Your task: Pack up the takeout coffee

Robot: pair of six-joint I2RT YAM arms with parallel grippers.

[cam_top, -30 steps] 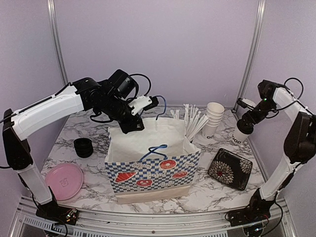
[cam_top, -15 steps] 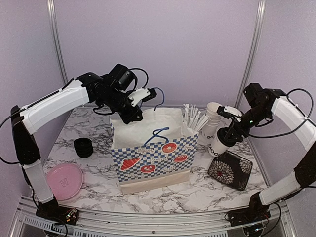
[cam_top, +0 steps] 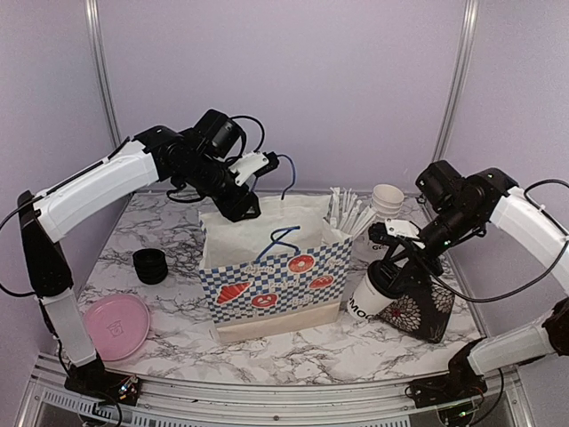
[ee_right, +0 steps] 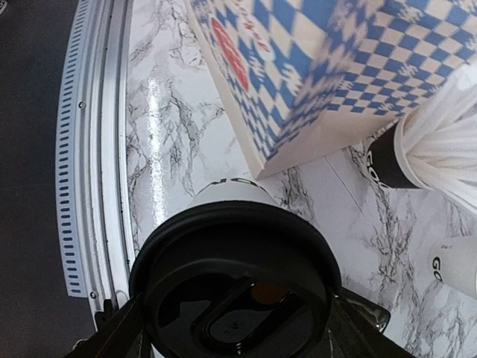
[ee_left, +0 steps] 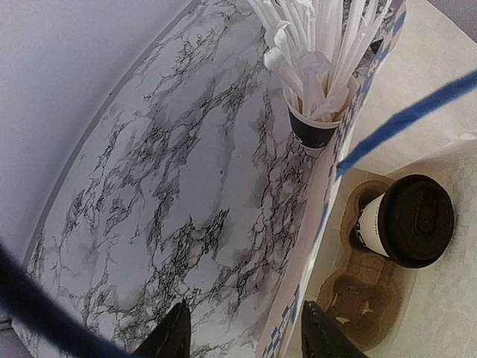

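A lidded white coffee cup [cam_top: 367,295] hangs tilted in the right end effector [cam_top: 394,267], which is clamped around it just right of the blue-checked paper bag [cam_top: 271,285] and beside a dark patterned plate [cam_top: 436,316] on the marble tabletop [cam_top: 178,294]. A second lidded cup [ee_left: 406,220] stands in the brown pulp carrier [ee_left: 358,298] inside the bag. The left end effector [ee_left: 247,332], its fingers apart, sits astride the bag's rim near a black cup of white straws [ee_left: 313,127].
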